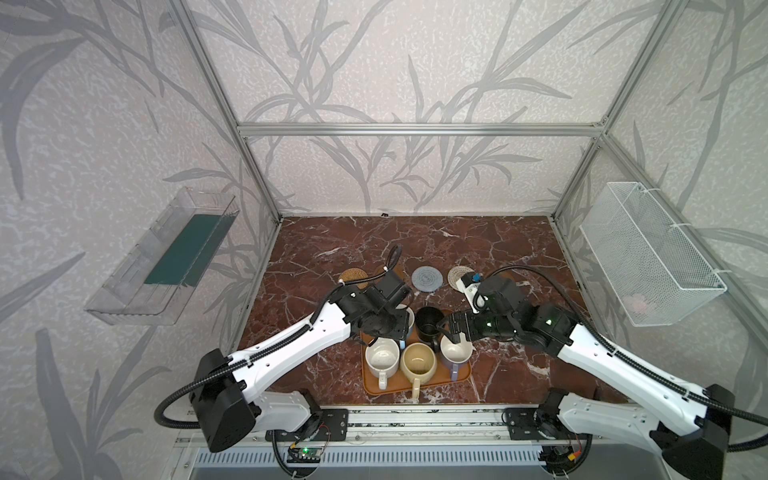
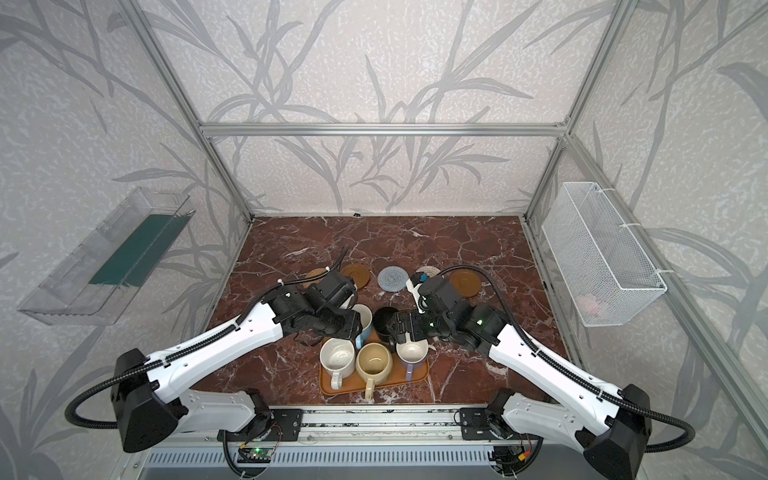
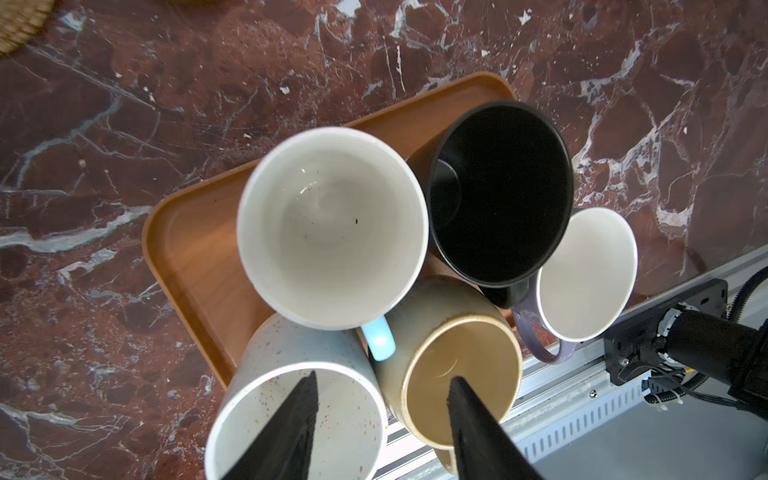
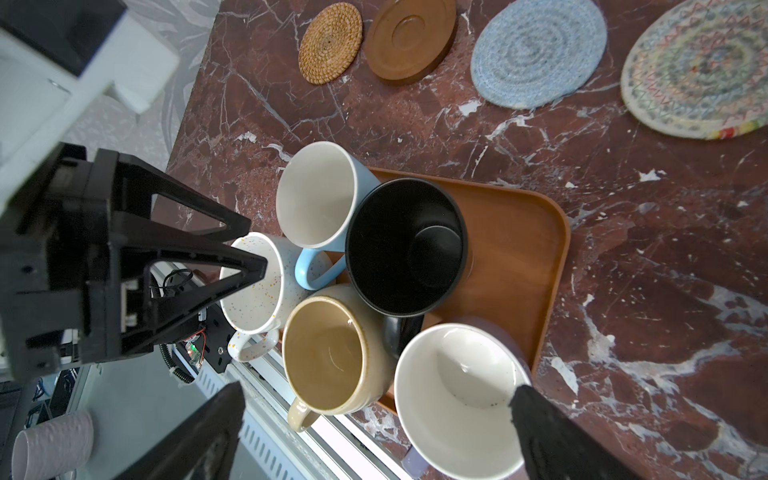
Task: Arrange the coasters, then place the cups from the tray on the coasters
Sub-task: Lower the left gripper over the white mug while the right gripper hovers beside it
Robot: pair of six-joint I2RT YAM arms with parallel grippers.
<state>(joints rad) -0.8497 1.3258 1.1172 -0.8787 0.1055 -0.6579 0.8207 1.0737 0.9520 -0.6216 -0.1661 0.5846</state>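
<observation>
Fingers of the left gripper stand part-way apart above the tray's left end, one finger over the mouth of the speckled white mug and its twin over the cream-beige mug; neither is seen pressing on a rim, and nothing is held. Next along, the orange-brown tray sits on the marble worktop with all five mugs crowded on it: the light blue mug and the black mug at the far side, the speckled white, cream-beige and lavender mug at the near side. Further right, the right gripper has its fingers spread wide over the lavender mug, one finger at that mug's rim; whether it touches I cannot tell.

Beyond the tray, a row of coasters lies flat on the worktop: the rattan coaster, a brown coaster, the grey-blue rope coaster, the cream rope coaster, and a second brown coaster, shown in a top view. No coaster bears a mug.
</observation>
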